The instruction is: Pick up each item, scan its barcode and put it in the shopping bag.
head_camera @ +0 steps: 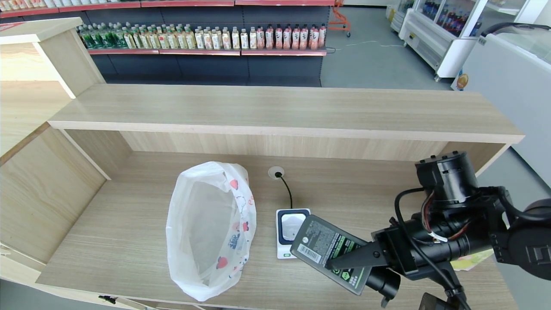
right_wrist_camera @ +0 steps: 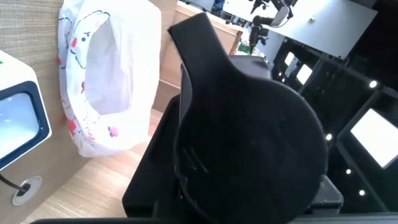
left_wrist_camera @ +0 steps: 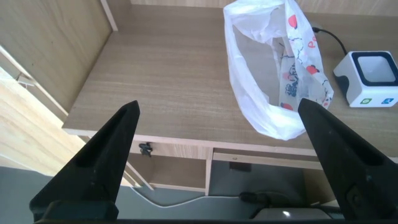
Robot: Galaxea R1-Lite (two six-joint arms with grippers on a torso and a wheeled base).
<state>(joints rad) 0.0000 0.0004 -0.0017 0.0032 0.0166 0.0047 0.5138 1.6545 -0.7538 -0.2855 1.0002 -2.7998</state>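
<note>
A: Item?
B: Flat dark-grey packet (head_camera: 329, 247) with green labels and a barcode sticker at one corner. It is tilted, clamped in the right gripper (head_camera: 333, 263), just above the scanner (head_camera: 287, 224).
A: Bag?
B: White plastic shopping bag (head_camera: 185, 241), red hearts, mouth open, left of the scanner.

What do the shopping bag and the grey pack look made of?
Shopping bag: thin translucent white plastic film, printed; it crumples and light passes through. Grey pack: smooth printed plastic or coated card, faint sheen, rounded corners; which one is unclear.
</note>
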